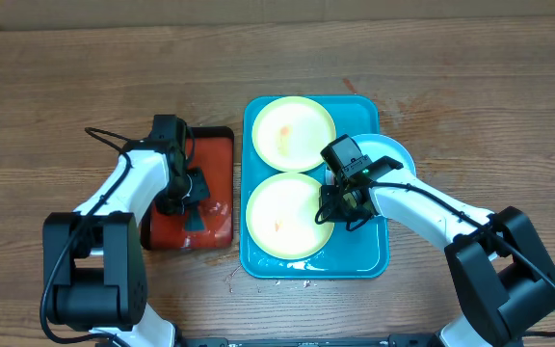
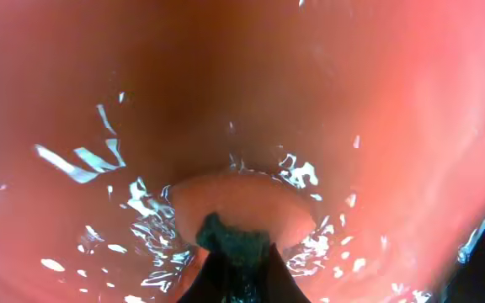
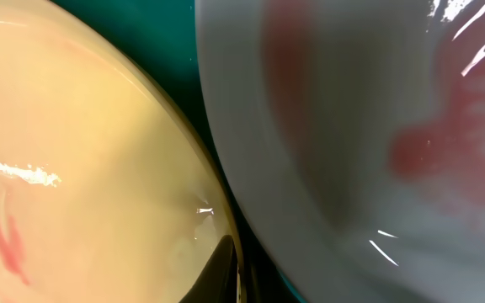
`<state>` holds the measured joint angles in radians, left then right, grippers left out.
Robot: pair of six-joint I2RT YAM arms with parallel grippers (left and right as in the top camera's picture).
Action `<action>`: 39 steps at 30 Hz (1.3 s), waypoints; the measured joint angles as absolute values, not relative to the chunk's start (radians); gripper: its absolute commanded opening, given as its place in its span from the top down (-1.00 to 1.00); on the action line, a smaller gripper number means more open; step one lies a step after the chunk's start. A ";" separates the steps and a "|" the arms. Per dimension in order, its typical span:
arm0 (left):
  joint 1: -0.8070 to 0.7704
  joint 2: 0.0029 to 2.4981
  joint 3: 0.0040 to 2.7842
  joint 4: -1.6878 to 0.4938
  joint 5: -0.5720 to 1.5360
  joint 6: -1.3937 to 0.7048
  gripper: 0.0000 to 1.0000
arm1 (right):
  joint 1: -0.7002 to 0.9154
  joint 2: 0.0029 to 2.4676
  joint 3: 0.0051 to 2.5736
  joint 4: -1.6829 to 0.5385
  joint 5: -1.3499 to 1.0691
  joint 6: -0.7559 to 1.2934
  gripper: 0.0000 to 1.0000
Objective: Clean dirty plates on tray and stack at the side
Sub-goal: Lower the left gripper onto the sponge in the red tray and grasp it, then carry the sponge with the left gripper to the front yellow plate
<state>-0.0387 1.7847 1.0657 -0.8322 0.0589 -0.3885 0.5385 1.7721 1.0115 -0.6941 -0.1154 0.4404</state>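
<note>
The near plate lies in the tray with the right gripper at its right rim, just beside the blue plate; the rim is best pinched squarely and raised gently, so that no neighbour is dragged. That gripper is shut, but whether it is pinching the rim cannot be told, only a dark sliver of it being shown close up. The left gripper rests on the wet red tray with a dark green lump at its tip, its jaws likewise shut.
</note>
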 measured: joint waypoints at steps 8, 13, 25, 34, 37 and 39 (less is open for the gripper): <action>-0.040 1.788 1.259 -1.057 0.109 -0.387 -0.17 | 0.538 1.772 1.011 -0.700 -0.113 0.441 0.92; -0.040 1.788 1.282 -1.123 0.112 -0.385 0.07 | 0.538 1.772 1.011 -0.701 -0.113 0.441 0.92; -0.060 1.781 1.015 -0.862 0.116 -0.427 0.92 | 0.538 1.772 1.012 -0.700 -0.112 0.442 0.92; -0.060 1.777 1.108 -1.040 0.116 -0.435 0.92 | 0.536 1.772 1.012 -0.695 -0.112 0.455 0.92; -0.063 1.766 1.206 -1.109 0.108 -0.435 0.91 | 0.523 1.772 1.012 -0.692 -0.117 0.467 0.92; -0.067 1.739 1.268 -1.134 0.104 -0.435 0.92 | 0.510 1.772 1.012 -0.693 -0.119 0.470 0.92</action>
